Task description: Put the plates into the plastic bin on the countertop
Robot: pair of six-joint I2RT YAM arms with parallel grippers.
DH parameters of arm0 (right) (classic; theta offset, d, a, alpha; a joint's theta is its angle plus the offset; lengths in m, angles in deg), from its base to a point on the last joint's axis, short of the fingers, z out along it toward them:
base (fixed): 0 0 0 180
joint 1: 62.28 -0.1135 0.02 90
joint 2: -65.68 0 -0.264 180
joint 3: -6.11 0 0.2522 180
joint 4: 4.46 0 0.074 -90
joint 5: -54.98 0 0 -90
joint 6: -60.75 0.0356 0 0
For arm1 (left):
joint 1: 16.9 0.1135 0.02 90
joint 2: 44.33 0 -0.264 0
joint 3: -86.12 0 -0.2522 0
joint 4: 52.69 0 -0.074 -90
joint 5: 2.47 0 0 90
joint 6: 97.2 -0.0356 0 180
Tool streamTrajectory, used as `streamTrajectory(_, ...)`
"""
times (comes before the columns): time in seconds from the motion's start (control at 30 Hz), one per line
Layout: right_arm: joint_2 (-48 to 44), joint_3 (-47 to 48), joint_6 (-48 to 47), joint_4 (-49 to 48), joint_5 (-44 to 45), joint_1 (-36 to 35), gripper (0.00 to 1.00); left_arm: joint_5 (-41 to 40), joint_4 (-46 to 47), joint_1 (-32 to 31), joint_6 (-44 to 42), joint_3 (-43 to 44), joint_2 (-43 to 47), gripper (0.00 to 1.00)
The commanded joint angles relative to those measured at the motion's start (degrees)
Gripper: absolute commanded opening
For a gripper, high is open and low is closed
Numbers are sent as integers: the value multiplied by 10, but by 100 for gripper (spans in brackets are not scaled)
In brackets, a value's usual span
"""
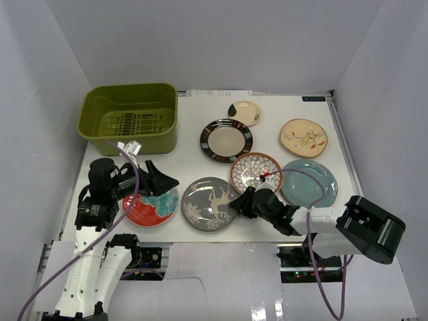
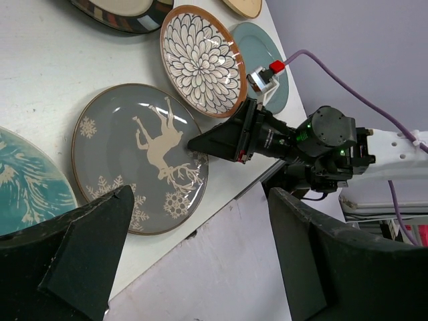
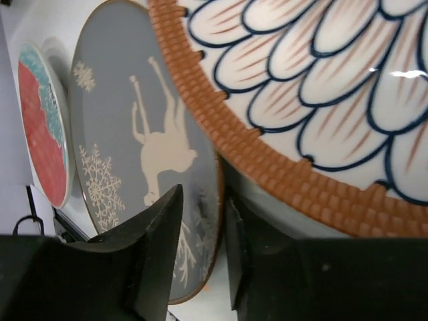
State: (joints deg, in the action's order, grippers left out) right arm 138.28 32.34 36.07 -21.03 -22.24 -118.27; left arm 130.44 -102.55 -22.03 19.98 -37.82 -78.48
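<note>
The right end effector (image 3: 202,197) has its two fingers drawn close together across the right rim of the grey plate (image 3: 134,134), one finger over the plate's face and the other outside the edge. The wrist view shows the rim running into the narrow gap, so I judge it to be pinching the plate. The plate lies flat on the table (image 1: 187,160) at the near edge. The mandala plate (image 1: 255,172) is just beside it on the right and the red plate (image 1: 144,210) just beside it on the left.

The left end effector (image 1: 167,180) is spread wide and holds nothing. It hangs over the red plate.

The bin (image 1: 90,114) stands at the far left corner, well apart from the grey plate, and has no plates in it. The other four plates lie further back and to the right, all on the table.

The grey plate is glazed ceramic, so it is likely stiff, fairly heavy for a rim pinch, slick and breakable. A hold at one edge leaves the weight hanging off the fingers, and the plate may tilt or slide out once it is raised. The fingers should sit well in over the rim, past the raised lip. The lift should start gently and clear the mandala plate's edge. Setting the plate low into the bin rather than dropping it would spare the glaze.
</note>
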Motion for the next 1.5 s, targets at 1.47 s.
streamTrajectory(1.47,598,1262,-329,108,-75,103,8,-221,4,-30,25,3,46,73)
